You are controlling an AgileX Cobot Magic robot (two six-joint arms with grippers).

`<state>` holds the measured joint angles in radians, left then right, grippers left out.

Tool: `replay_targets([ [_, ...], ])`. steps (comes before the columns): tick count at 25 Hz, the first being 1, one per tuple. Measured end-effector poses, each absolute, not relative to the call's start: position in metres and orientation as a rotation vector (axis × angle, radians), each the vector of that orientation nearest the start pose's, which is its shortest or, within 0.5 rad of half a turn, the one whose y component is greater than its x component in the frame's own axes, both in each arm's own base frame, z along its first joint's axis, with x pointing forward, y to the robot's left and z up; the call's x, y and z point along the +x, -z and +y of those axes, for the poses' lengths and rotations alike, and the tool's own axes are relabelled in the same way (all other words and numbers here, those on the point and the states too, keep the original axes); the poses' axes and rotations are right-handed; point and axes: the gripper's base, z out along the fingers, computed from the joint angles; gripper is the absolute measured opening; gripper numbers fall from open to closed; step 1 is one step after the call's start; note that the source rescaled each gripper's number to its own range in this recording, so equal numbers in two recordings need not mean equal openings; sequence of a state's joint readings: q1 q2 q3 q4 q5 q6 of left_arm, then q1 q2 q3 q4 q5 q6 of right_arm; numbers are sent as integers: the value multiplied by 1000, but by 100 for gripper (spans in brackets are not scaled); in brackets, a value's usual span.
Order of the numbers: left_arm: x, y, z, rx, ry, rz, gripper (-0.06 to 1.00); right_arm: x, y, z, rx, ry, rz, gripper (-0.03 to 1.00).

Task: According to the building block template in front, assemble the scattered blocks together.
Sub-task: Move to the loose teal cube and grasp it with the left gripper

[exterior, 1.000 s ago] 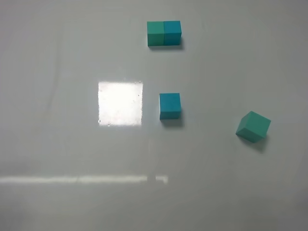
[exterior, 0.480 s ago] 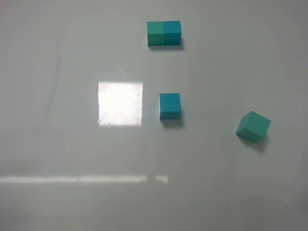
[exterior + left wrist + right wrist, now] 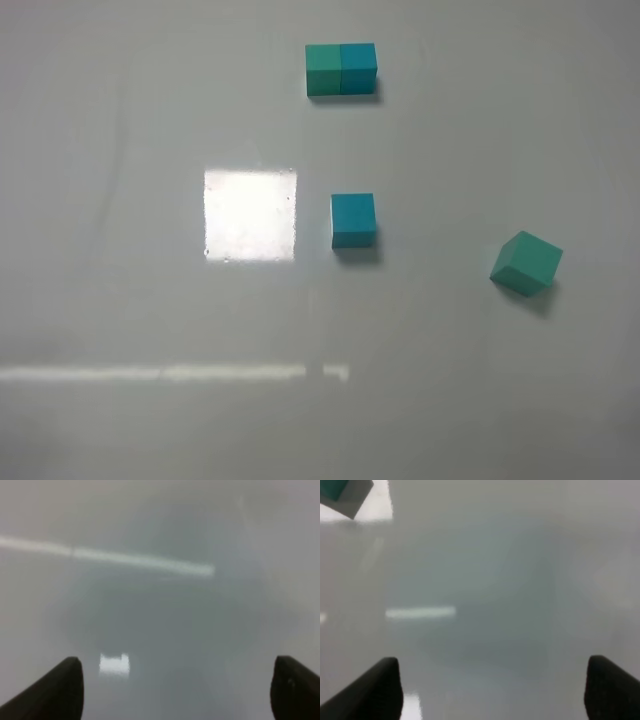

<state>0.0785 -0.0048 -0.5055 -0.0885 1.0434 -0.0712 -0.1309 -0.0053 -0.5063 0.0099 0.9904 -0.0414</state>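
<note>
Here's the layout: the template bar [image 3: 341, 69] sits at the far side of the counter [image 3: 120, 430], green half left, blue half right, squared up as the pattern to copy. The blue cube [image 3: 353, 220] lies near the middle, straight on. The green cube [image 3: 526, 263] is well apart to its right and turned at an angle, so it likely needs squaring and moving to the blue one's left side. Left claw [image 3: 175, 687] is spread wide over bare counter, nothing between its tips. Right claw [image 3: 495, 687] is spread wide too, empty, with the green cube peeking in at the edge of its view.
</note>
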Motion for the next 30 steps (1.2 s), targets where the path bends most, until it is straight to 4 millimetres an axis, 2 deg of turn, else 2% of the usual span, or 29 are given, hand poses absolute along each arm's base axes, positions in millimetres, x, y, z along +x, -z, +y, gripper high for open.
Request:
replay_targets([
  [15, -5, -280, -7, -142, 97, 2010, 69, -3, -285, 1, 79, 110, 1965, 83],
  [18, -7, -285, -9, -66, 69, 2001, 76, -3, -285, 1, 79, 112, 1967, 83],
  [20, -8, -299, -10, -26, 59, 2002, 88, -3, -285, 1, 77, 112, 1967, 83],
  [23, -2, -330, -10, 18, 47, 2046, 97, -3, -285, 1, 77, 112, 1967, 83],
  [26, 13, -368, -11, 66, 53, 2095, 99, -3, -285, 1, 77, 112, 1967, 83],
  [30, 52, -416, -16, 217, 99, 2149, 99, -3, -285, 1, 77, 112, 1967, 83],
])
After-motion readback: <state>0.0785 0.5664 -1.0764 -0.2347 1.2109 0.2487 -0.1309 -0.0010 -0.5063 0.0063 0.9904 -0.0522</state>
